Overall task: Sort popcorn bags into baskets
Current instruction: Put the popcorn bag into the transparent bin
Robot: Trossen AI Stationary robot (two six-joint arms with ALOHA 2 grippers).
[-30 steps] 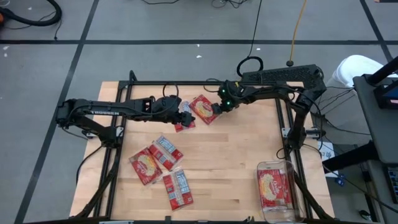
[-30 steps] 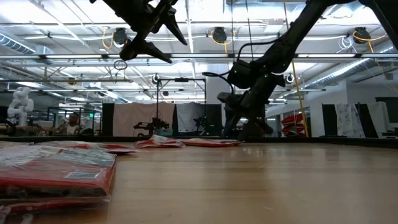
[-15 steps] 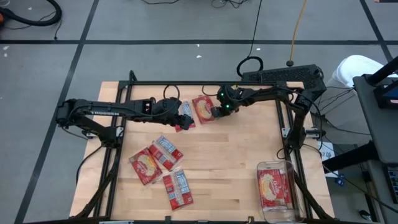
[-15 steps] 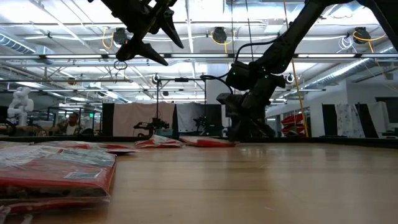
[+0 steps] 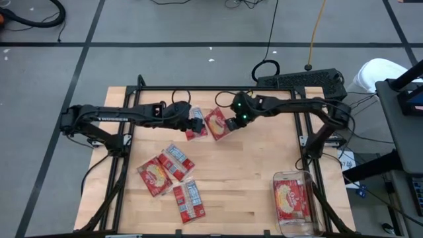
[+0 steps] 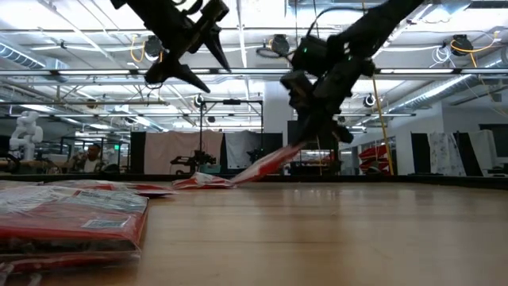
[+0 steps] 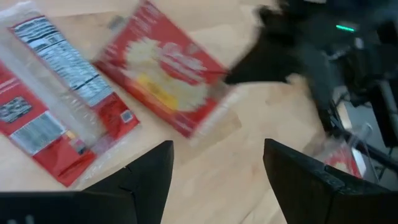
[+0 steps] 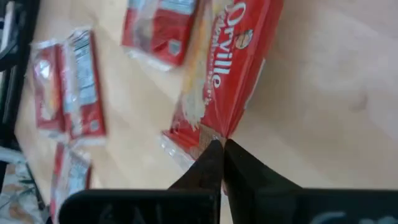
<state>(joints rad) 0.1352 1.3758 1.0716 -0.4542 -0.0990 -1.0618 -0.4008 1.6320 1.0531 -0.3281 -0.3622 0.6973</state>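
At the near right corner of the desk [image 5: 264, 172] sits the clear plastic basket [image 5: 293, 201], its long side running from near to far. One popcorn bag [image 5: 291, 199] lies flat inside it, popcorn picture up, filling most of the floor of the bin; whether another bag lies beneath it cannot be told.

On the near left part of the desk lie three loose bags: one white-panelled bag [image 5: 188, 200] nearest the front edge, and just beyond it a pair touching side by side, one picture-up [image 5: 154, 176] and one panel-up [image 5: 177, 162].

Farther back, toward the middle of the far edge, the left tool [image 5: 193, 119] hangs above the desk with its fingers spread and nothing between them. Under and just beside it lies a panel-up bag [image 7: 53, 99], flat on the wood.

Right next to that, the right tool [image 5: 229, 125] has its fingers pressed together on one edge of a picture-up bag [image 5: 217, 123]. The low view shows this bag [image 6: 266, 164] tilted, its gripped end raised off the desk and its other end down near the flat bag. In the right wrist view the two dark fingers [image 8: 208, 163] meet on the bag's clear sealed edge, with the red printed face hanging away from them.
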